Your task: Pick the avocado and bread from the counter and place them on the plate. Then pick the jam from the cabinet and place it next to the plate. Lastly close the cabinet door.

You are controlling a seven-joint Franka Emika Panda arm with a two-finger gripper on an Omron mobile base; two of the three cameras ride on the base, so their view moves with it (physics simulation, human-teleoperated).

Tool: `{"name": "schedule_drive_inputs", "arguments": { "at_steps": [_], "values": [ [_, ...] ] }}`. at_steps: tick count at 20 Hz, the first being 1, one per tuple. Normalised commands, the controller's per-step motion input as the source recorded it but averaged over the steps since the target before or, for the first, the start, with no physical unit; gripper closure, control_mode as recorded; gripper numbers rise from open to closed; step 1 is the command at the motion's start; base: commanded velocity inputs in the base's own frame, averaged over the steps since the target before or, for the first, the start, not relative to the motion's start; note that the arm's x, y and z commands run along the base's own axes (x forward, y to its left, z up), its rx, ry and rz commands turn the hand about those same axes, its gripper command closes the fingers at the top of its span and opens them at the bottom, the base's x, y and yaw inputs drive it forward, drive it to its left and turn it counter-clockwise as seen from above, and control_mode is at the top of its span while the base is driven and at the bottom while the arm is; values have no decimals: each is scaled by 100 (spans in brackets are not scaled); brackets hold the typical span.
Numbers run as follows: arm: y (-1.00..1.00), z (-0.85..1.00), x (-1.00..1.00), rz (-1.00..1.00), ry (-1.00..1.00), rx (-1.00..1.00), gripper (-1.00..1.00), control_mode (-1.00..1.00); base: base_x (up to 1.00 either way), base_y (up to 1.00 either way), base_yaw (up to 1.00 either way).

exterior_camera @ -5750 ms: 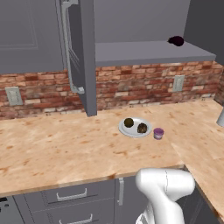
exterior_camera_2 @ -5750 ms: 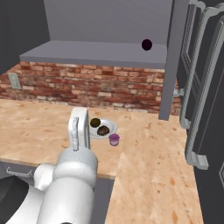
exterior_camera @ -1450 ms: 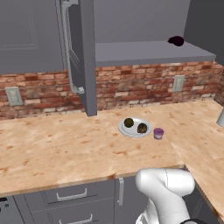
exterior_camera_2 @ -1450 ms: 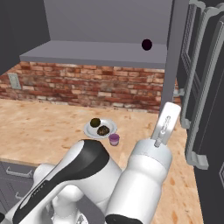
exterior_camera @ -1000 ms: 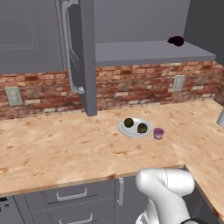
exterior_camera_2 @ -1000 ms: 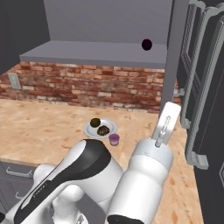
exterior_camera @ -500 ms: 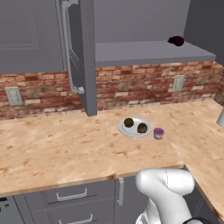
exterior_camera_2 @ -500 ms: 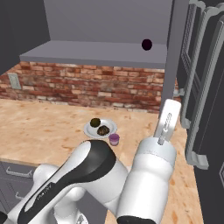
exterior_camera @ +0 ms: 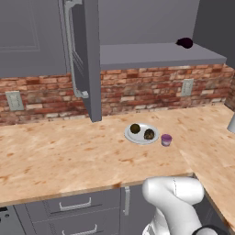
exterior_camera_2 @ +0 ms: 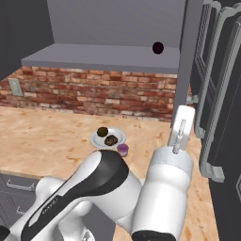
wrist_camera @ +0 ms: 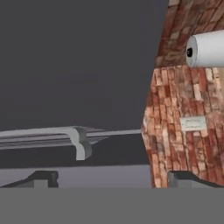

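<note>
On the counter sits the plate with the avocado and the bread on it. The jam stands just right of the plate, and the right base view shows the same plate, avocado, bread and jam. The cabinet stands open. My white hand is raised close to the cabinet door on the right. In the hand view my gripper is open and holds nothing, and it faces the door's silvery bar handle.
Another door hangs open on the left of the cabinet. A dark lump lies on the shelf. A brick backsplash with an outlet runs behind the counter. A white roll stands by the brick wall.
The arm has swung from above the plate to the right-hand door. Over the last second the hand crept slightly upward. The jaws stayed open.
</note>
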Motion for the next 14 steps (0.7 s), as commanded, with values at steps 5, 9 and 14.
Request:
{"name": "schedule_drive_inputs", "arguments": {
  "at_steps": [5,9,14],
  "values": [
    [-32,-23,35,0,9,0,-100,-100,0,0,0],
    [-39,-25,49,0,13,2,-100,-100,0,0,0],
    [-43,-21,57,0,17,8,-100,-100,0,0,0]
  ]
}}
